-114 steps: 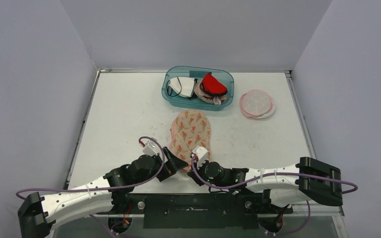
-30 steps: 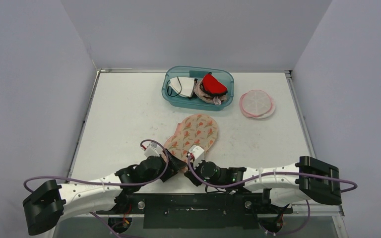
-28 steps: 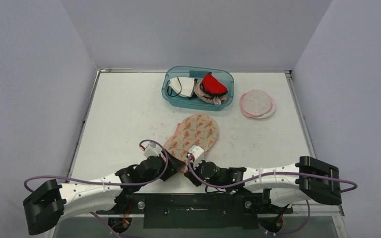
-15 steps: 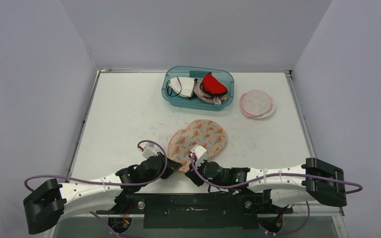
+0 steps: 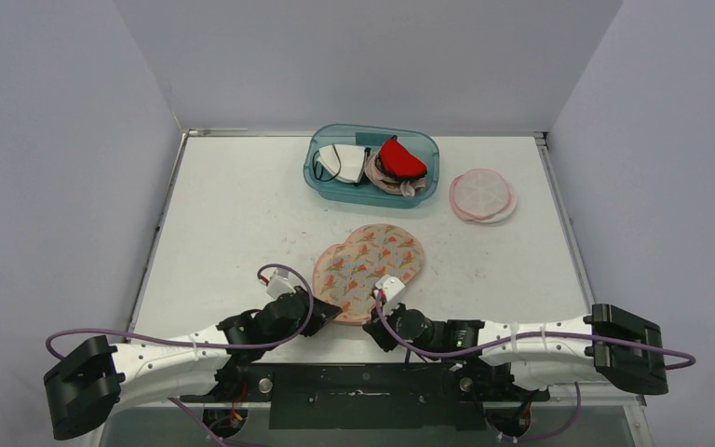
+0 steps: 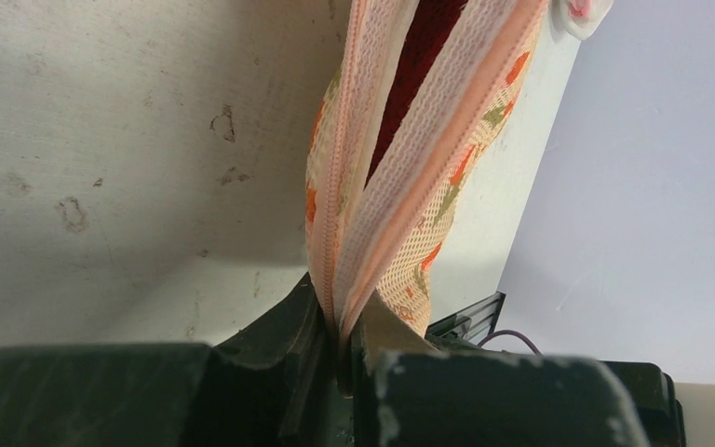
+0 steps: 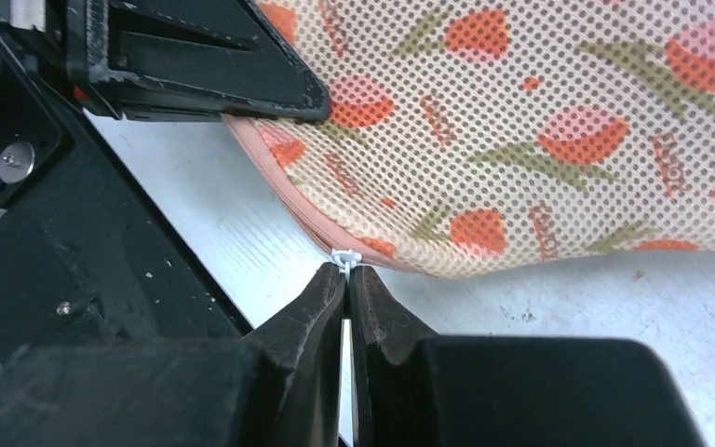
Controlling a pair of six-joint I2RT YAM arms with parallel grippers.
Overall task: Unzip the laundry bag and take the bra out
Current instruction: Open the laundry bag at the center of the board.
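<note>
We found the laundry bag lying flat on the table, near the front edge and just ahead of both arms. Its peach mesh was printed with red tulips. Our left end effector was closed tight on the bag's near-left edge, with both zipper tapes pinched between its fingers. Beyond that pinch the two tapes spread apart, and dark red fabric showed in the gap. We could not tell from that sliver whether it was the bra. Our right end effector was closed on the small white zipper pull at the bag's near seam, its fingertips nearly meeting around it. Toward the back of the table stood a teal bin holding several garments. A round pink disc lay just to its right. Both were well apart from the bag.
</note>
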